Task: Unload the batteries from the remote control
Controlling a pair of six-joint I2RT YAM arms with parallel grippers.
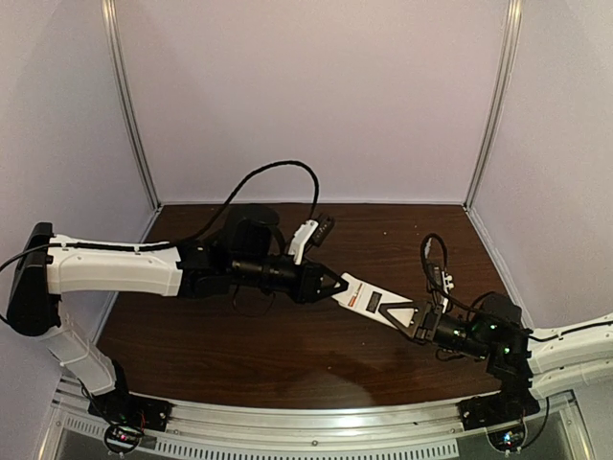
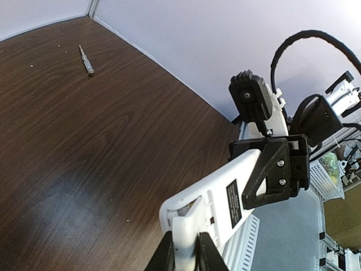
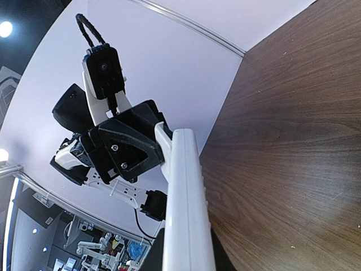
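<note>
So, from the left side first: the left gripper [image 1: 335, 284] is pinched shut on the left end of the remote [image 1: 369, 300]. In the left wrist view its fingers [image 2: 165, 255] are seen clamped on a narrow white bit at that near end. Whether that bit is the remote's body or a cover can't be told.

Progress-wise, it's judged to be somewhere mid-job. A slim silvery cylinder [image 2: 86, 60] is seen lying on the table [image 1: 239, 355], well apart from everything else, and it's probably a small screwdriver or pen. Nothing orange is spotted lying loose in any view, so at least one cell is guessed to be left inside. The near end of the remote looks recessed, maybe opened up, but that's not clear enough to be called.

The remote seems to be held up off the table, stretched between the two arms. Its long axis runs left to right and slants toward the near edge at its right end. The face with the dark window and the orange-red mark is turned up to the top camera.

Over on the right, the right gripper [image 1: 415, 321] is closed on the remote's other end.
</note>
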